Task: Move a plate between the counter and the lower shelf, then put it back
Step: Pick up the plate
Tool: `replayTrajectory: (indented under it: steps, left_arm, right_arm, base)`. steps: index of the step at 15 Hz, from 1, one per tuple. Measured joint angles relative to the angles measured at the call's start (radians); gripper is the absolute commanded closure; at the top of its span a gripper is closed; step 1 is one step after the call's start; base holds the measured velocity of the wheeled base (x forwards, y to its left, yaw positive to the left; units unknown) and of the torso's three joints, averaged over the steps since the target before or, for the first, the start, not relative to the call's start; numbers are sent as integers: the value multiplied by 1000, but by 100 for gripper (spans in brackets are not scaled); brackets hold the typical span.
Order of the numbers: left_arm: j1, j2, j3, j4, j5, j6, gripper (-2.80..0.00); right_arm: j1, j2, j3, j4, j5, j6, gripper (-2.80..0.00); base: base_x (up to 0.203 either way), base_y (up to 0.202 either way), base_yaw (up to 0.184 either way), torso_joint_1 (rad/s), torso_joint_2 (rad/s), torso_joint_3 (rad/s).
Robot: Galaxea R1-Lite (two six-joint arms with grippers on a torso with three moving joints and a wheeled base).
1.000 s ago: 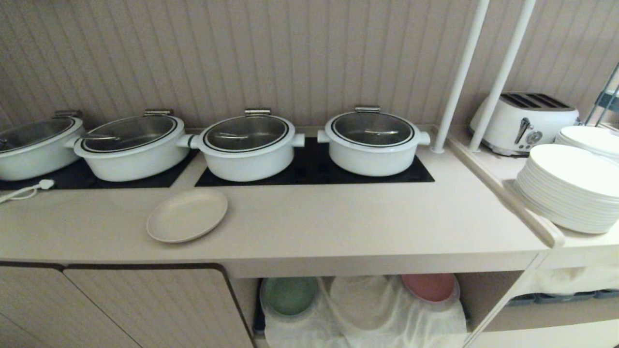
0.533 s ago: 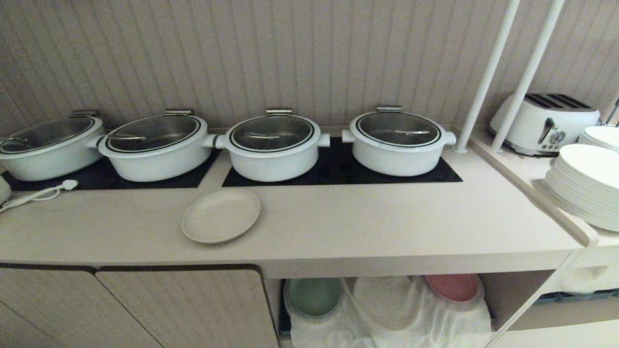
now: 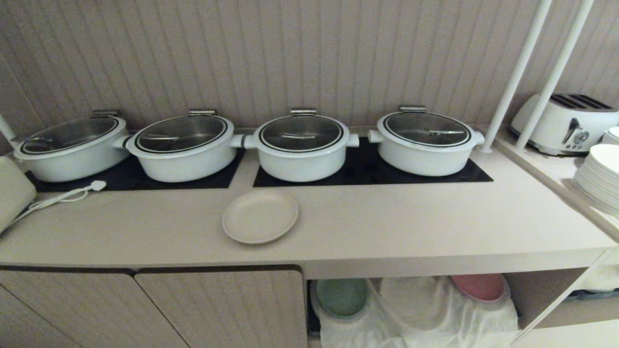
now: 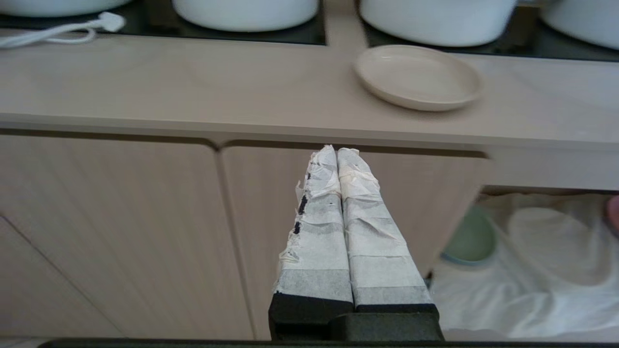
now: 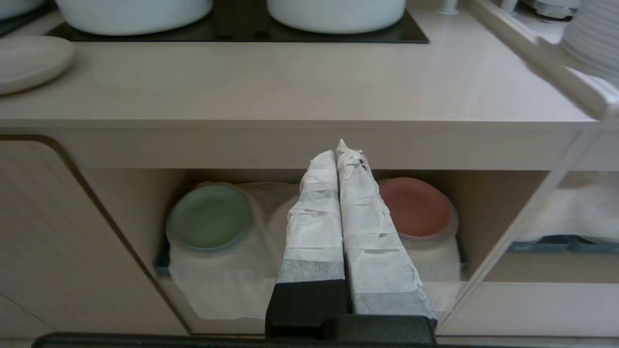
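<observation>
The plate [image 3: 260, 216] is lying flat on the worktop [image 3: 387, 227], near its front edge and just in front of the gap between the two black hobs [image 3: 367, 169], with the second and third pots [image 3: 301, 143] behind it. Nothing is touching it.

Neither arm is showing in the head view. The left gripper [image 4: 337, 151] is hanging low in front of the cupboard door [image 4: 348, 193], below the worktop's front edge, its taped fingers [image 4: 319, 227] pressed together on nothing. The right gripper [image 5: 337, 150] is sitting likewise before the open shelf [image 5: 488, 212], fingers [image 5: 372, 232] together and empty, with the green plate [image 5: 210, 216] and pink plate [image 5: 416, 207] resting on the white cloth [image 5: 217, 280] to either side of it.

The relation that matters: the plate is lying above and beyond both grippers, on the far side of the front edge. In the left wrist view it is sitting whole, a little to that gripper's right; in the right wrist view only its edge [image 5: 29, 60] is showing, far off to that gripper's left. So the left arm is looking the nearer one. Being round, the plate is offering no long axis; the rim facing the front edge is probably the easiest place to grip, once an arm is raised and its fingers parted. The cloth between the green and pink plates looks like the open spot on the shelf.
</observation>
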Motion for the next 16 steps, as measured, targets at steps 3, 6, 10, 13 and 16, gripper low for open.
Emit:
replayTrajectory:
  steps: [3,6,10,13,16]
  left_arm:
    - [0,0,0,0,0,1,0]
    - [0,0,0,0,1,1,0]
    - [0,0,0,1,2,1,0]
    - [0,0,0,0,1,1,0]
    - [0,0,0,0,2,1,0]
  right_arm:
    - [0,0,0,0,0,0,0]
    - [0,0,0,0,0,0,0]
    - [0,0,0,0,0,0,0]
    - [0,0,0,0,0,0,0]
    - [0,0,0,0,0,0,0]
  base:
    - [0,197,-1,0,4,3]
    - [0,196,0,3,3,1]
    - [0,195,-1,2,2,1]
    - [0,199,-1,4,3,2]
    - [0,194,-1,2,3,4]
